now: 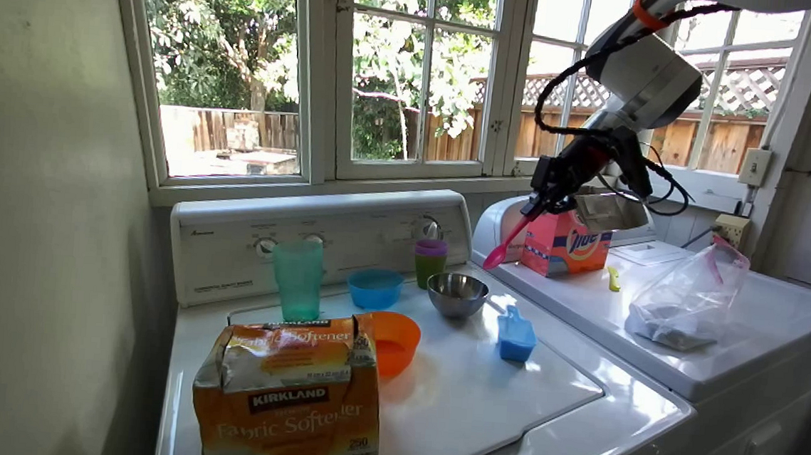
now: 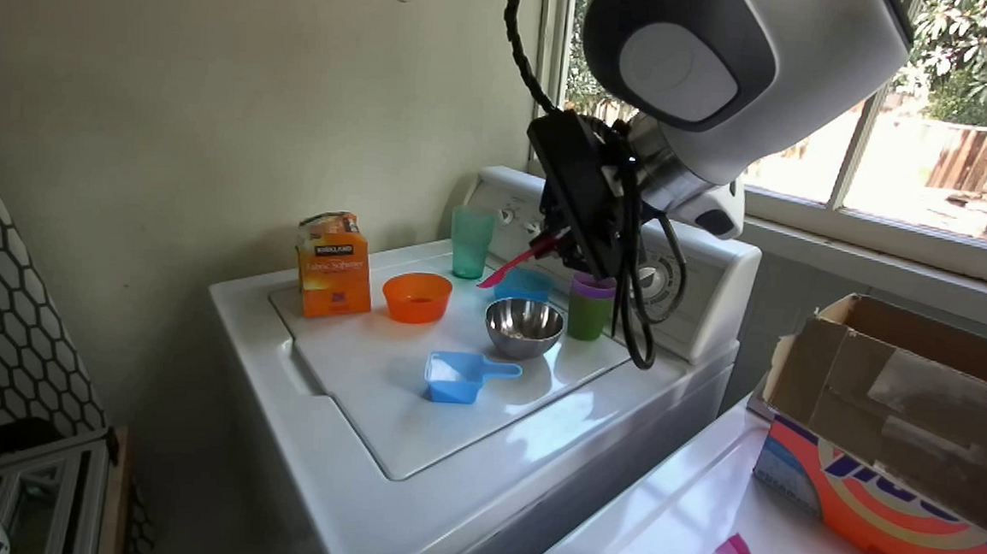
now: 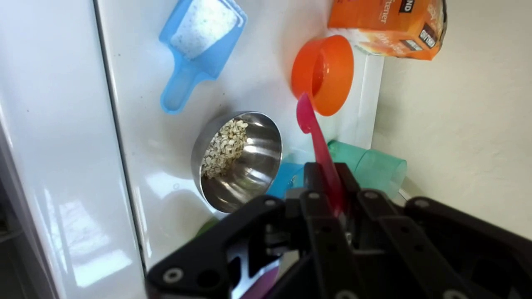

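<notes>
My gripper (image 3: 327, 176) is shut on the handle of a pink spoon (image 3: 318, 139), whose bowl points away from the fingers. In both exterior views the gripper (image 1: 538, 207) holds the spoon (image 1: 507, 244) (image 2: 515, 266) in the air, tilted down. Below in the wrist view is a steel bowl (image 3: 259, 166) with oat flakes (image 3: 224, 147) in it. A blue scoop (image 3: 183, 83) holding white powder lies beside the bowl. An orange bowl (image 3: 336, 79), a blue bowl (image 3: 284, 178) and a green translucent cup (image 3: 374, 168) stand near. The spoon touches none of these.
A Kirkland box (image 1: 293, 405) stands on the washer lid. Green and purple cups (image 1: 430, 263) stand behind the steel bowl (image 1: 456, 297). An open Tide box (image 1: 567, 246), a yellow item (image 1: 613, 279) and a plastic bag (image 1: 685, 304) are on the neighbouring machine. Windows and a wall border the machines.
</notes>
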Motion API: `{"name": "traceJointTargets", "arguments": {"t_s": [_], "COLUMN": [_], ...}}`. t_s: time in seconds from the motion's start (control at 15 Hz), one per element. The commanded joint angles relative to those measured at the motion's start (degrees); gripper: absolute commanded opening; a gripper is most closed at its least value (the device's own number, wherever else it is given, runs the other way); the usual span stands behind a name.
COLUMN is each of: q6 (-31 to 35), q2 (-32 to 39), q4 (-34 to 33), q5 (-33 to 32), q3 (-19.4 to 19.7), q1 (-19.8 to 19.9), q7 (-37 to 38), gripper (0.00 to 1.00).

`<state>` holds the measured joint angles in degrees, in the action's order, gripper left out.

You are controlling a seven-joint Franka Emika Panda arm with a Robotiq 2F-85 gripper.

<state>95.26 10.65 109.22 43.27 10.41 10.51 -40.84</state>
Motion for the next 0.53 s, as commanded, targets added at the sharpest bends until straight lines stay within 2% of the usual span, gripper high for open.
{"name": "traceJointTargets", "arguments": {"t_s": [0.0,0.07,0.13,0.2,0.4,0.47], "q6": [4.37,6.17,3.53,4.07,4.07,6.29], "q2": [2.20,2.44,1.35,1.58,1.52,2.11], "q4": [-1.27,-1.11,-0.37,-0.37,-0.38,-0.80], "q5": [-3.16,-2.18,-1.68,-1.69,-1.68,0.40], "q3": [-0.67,-0.84,-1.16,-1.24,-1.35,-1.73], "q1": [0.17,0.33,0.99,1.02,0.99,0.91], "q7": [3.17,3.64,1.70,1.77,1.75,0.26], "gripper": [0.03,0.03,0.03,0.11,0.11,0.03]}}
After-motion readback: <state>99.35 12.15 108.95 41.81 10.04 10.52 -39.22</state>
